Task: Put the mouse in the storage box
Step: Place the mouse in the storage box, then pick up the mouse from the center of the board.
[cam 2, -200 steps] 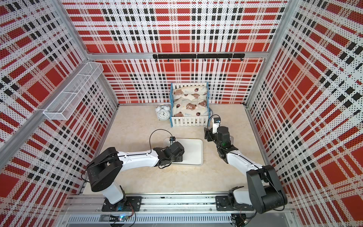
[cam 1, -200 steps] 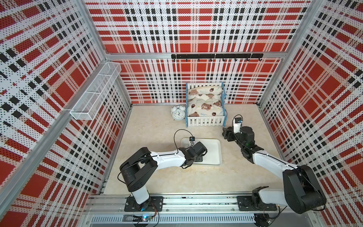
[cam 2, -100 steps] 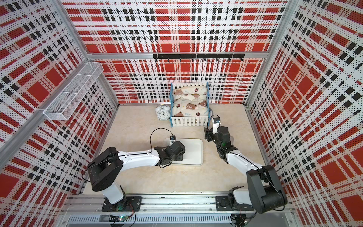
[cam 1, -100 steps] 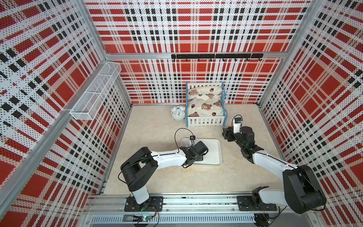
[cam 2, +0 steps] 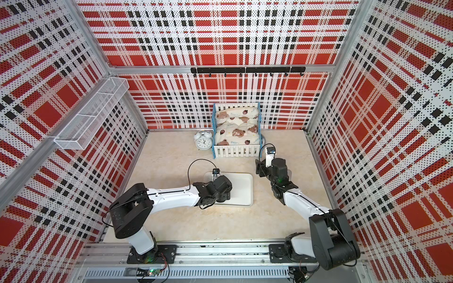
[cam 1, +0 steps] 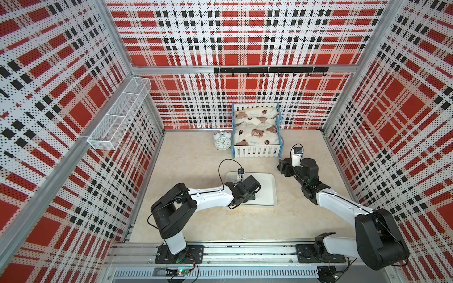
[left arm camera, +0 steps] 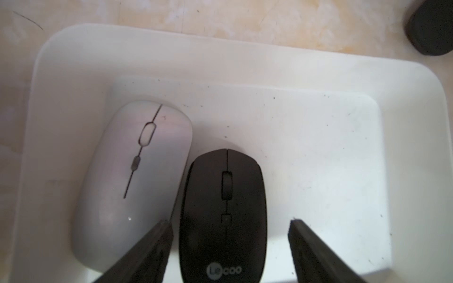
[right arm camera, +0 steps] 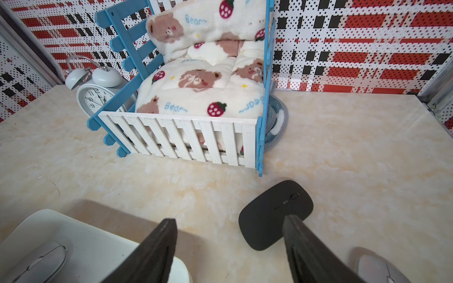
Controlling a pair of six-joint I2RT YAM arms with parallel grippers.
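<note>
Where the black mouse (left arm camera: 223, 215) lies: flat on the floor of the storage box (left arm camera: 318, 147), its logo end nearest the left gripper (left arm camera: 229, 220).
Left gripper: jaws parted, with one of its fingers (left arm camera: 147, 252) on each side of the mouse's rear. A clear gap shows on one side and a thin one on the other, so it has hold of nothing.
White mouse (left arm camera: 132, 186): also in the box, just beside the black mouse and nearer a rounded corner.
Storage box: a shallow white tray near the middle of the table (cam 1: 196, 159). It shows in both top views (cam 1: 266, 193) (cam 2: 242, 193), partly under the left arm's wrist.
Right gripper (right arm camera: 228, 220): jaws apart with nothing between them, over bare table. In a top view (cam 1: 284, 169) it sits near the box's far corner and the front corner of the toy bed (cam 1: 256, 132).
Second black mouse (right arm camera: 274, 215): on the table outside the box, partly behind one of the right gripper's fingers in the right wrist view.
Pale mouse (right arm camera: 377, 269): on the table outside the box, only partly in the right wrist view.
Alarm clock (cam 1: 222, 142): upright, just beside the toy bed.
Wire basket (cam 1: 120, 117): mounted on the left wall.
</note>
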